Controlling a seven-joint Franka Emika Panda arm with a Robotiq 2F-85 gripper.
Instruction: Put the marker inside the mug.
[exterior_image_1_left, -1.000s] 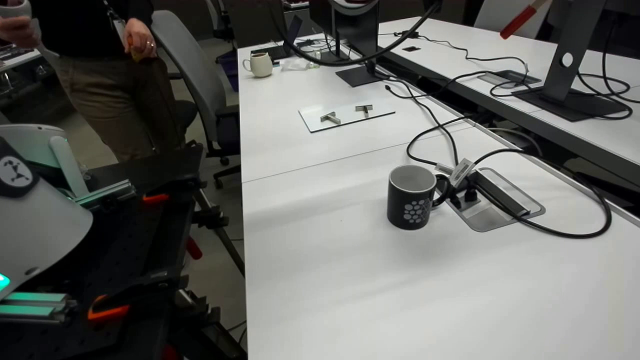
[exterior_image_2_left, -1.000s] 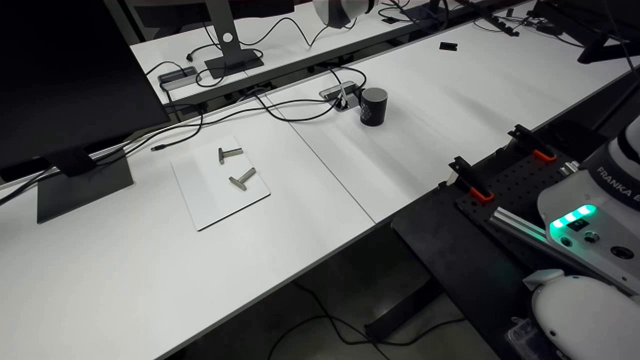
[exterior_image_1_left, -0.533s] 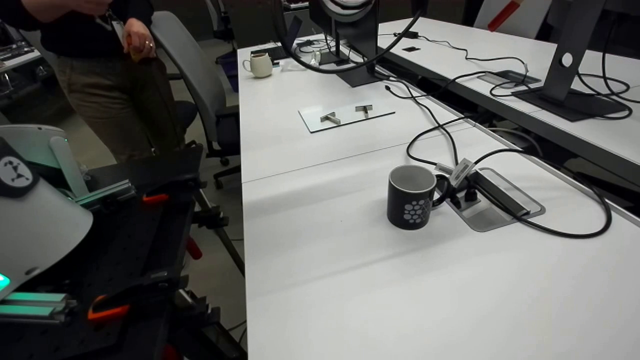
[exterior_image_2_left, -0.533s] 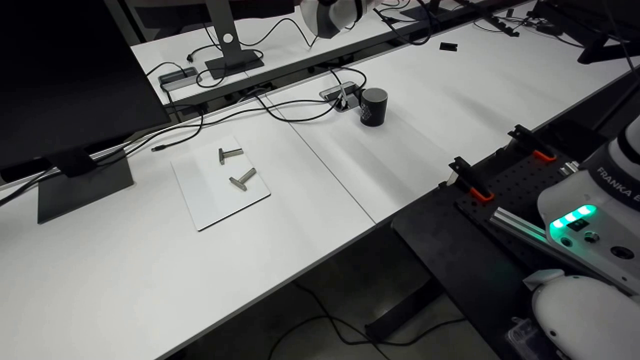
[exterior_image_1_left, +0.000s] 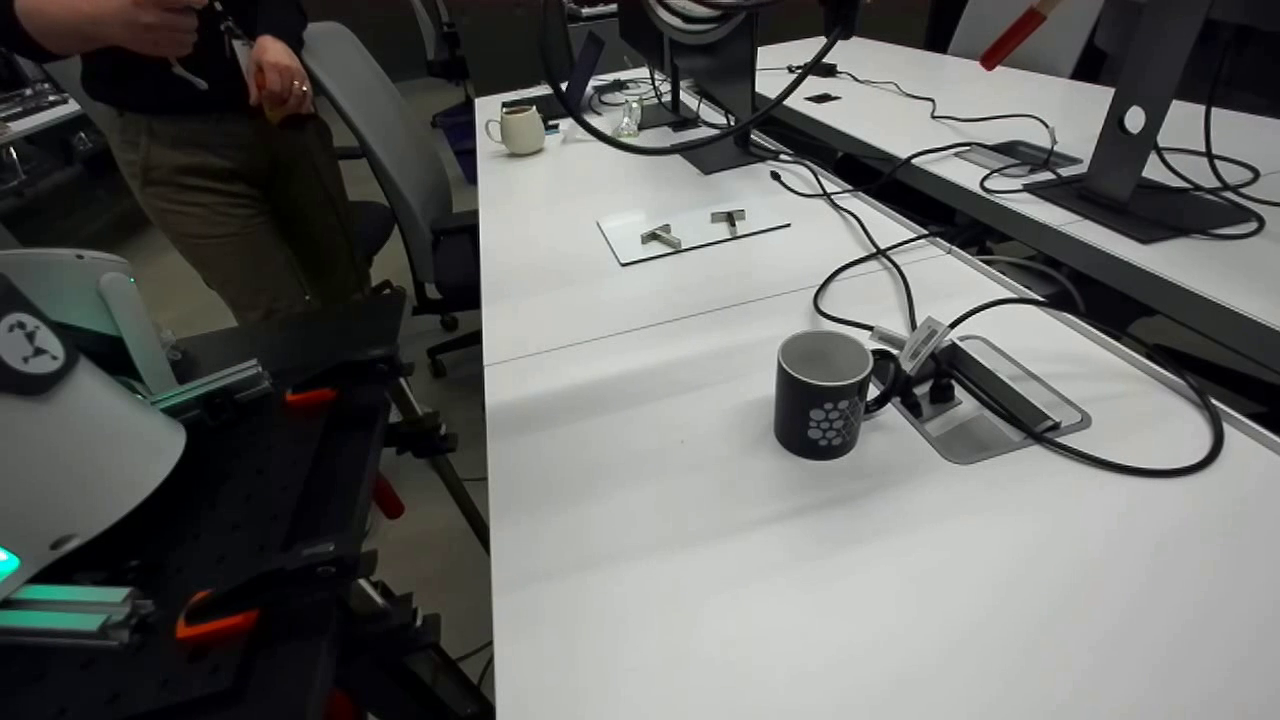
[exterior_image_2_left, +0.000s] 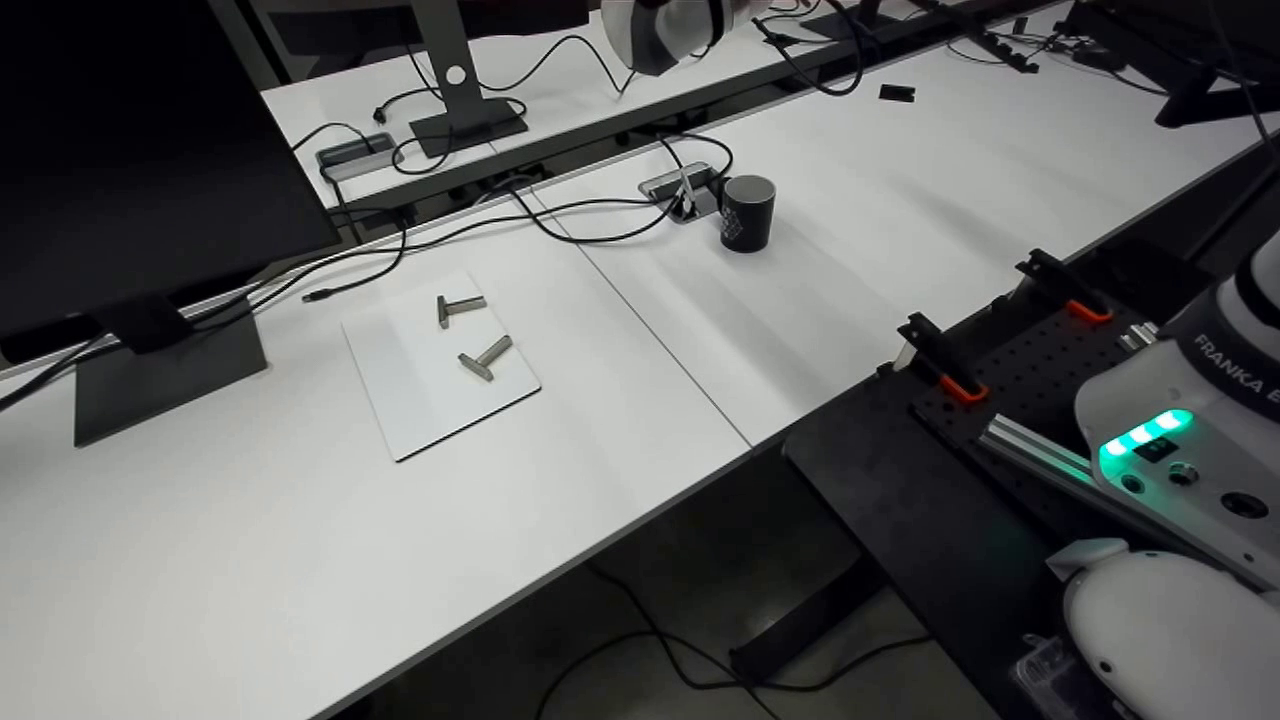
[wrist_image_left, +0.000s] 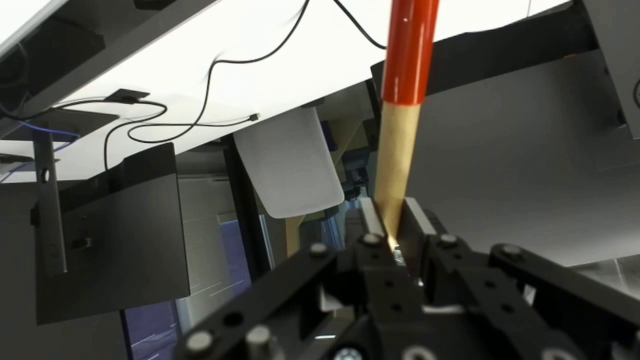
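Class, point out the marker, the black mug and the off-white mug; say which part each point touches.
Red-and-tan marker (wrist_image_left: 400, 127), wrist view: on its tan section.
Black mug (exterior_image_1_left: 826, 424), in an exterior view: on its pale side print.
Off-white mug (exterior_image_1_left: 523, 132), in an exterior view: on its body.

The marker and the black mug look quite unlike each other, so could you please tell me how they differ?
The marker is a slim red-and-tan stick; the black mug is a wide cylinder with a handle and pale print. The marker is held aslant in the gripper, while the black mug stands upright on the white table. Both have rounded sides.
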